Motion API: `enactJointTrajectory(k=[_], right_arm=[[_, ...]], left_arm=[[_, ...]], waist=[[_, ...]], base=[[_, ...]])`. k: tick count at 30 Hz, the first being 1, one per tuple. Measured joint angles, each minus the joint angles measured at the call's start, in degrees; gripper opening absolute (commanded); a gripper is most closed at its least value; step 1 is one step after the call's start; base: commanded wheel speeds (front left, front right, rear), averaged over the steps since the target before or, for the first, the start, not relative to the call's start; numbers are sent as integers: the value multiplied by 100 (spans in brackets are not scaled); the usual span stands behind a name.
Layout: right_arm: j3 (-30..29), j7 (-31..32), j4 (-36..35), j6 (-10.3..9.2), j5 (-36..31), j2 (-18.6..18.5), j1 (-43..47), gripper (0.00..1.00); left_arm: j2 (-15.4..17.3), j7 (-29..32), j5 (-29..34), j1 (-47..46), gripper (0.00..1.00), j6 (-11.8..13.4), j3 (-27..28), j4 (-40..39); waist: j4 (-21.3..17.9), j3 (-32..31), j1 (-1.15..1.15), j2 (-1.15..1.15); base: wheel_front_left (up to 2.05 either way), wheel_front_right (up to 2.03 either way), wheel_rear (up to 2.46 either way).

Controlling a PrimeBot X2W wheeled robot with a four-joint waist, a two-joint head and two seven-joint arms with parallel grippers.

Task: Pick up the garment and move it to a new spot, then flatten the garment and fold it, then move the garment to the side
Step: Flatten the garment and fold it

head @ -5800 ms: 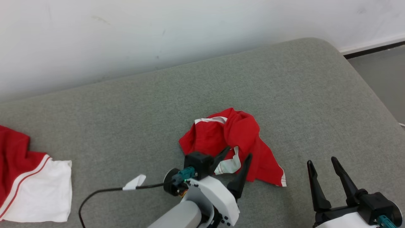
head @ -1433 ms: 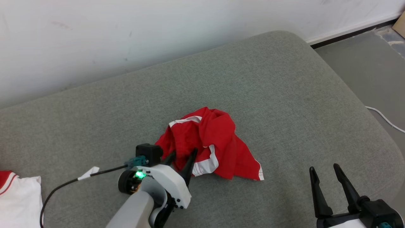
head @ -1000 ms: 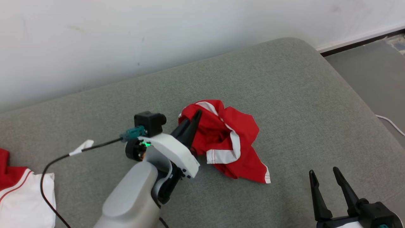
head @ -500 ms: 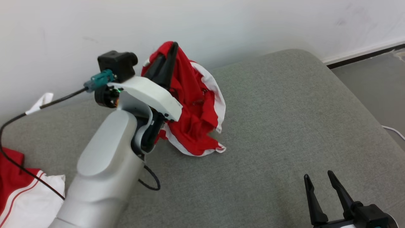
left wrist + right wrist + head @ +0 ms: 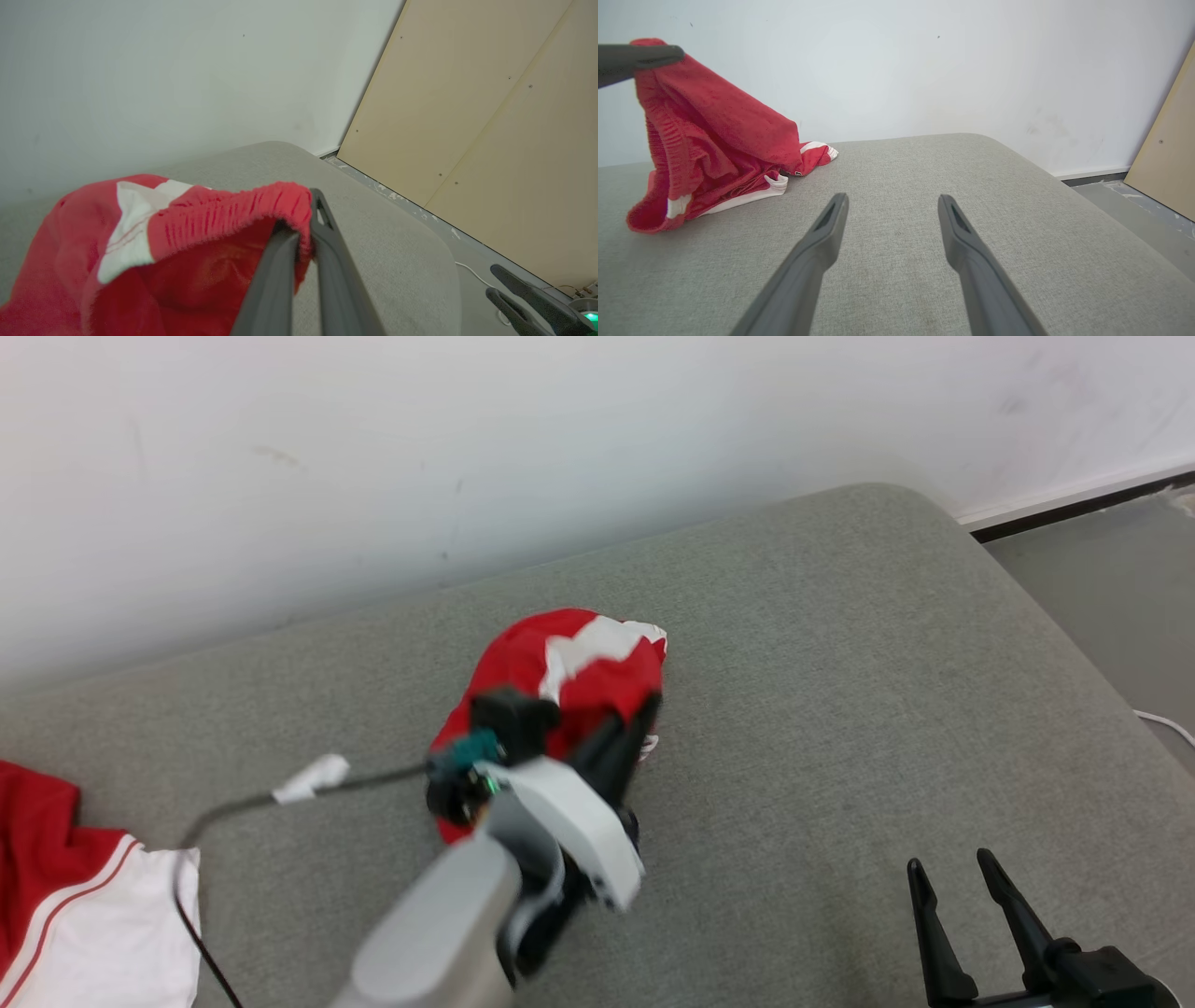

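I see left end effector [image 5: 303, 224] clamped tight on elastic waistband of red-and-white cloth garment [image 5: 560, 653]; hem resting mid grey upholstered cushion [image 5: 840, 644]. Right end effector [image 5: 949, 861] spread wide, empty, at garment's 4 o'clock.

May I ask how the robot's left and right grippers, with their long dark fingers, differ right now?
The left gripper is shut on the elastic edge of the red, white-trimmed garment; the right gripper is open and empty. The left gripper is raised, the garment hanging from it to the grey cushion; the right gripper sits low, apart from the garment. Both have dark tapered fingers.
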Motion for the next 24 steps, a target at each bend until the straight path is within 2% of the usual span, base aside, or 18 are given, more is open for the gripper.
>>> enactJointTrajectory(k=[14,20,21,22,23,24], right_arm=[[-14,0,9,0,0,-27,-4,100],[2,0,18,0,0,-22,-6,100],[1,0,18,0,0,-22,-5,100],[-3,0,18,0,0,-25,-2,100],[-11,0,18,0,0,-25,6,100],[-19,0,18,0,0,-27,15,100]], left_arm=[[-85,-213,-810,1511,0,-32,-1817,230],[-85,-365,-944,1631,0,64,-2178,719],[-82,-412,-955,1660,7,75,-2192,824],[-85,-472,-954,1665,47,88,-2197,891],[-90,-517,-956,1666,100,88,-2195,947],[-96,-549,-992,1677,100,87,-2180,1002]], waist=[[202,63,0,0],[218,55,0,0],[219,53,0,0],[221,50,0,0],[226,44,0,0],[231,35,0,0]], base=[[0,0,0],[0,0,0],[0,0,0],[0,0,0],[0,0,0],[0,0,0]])
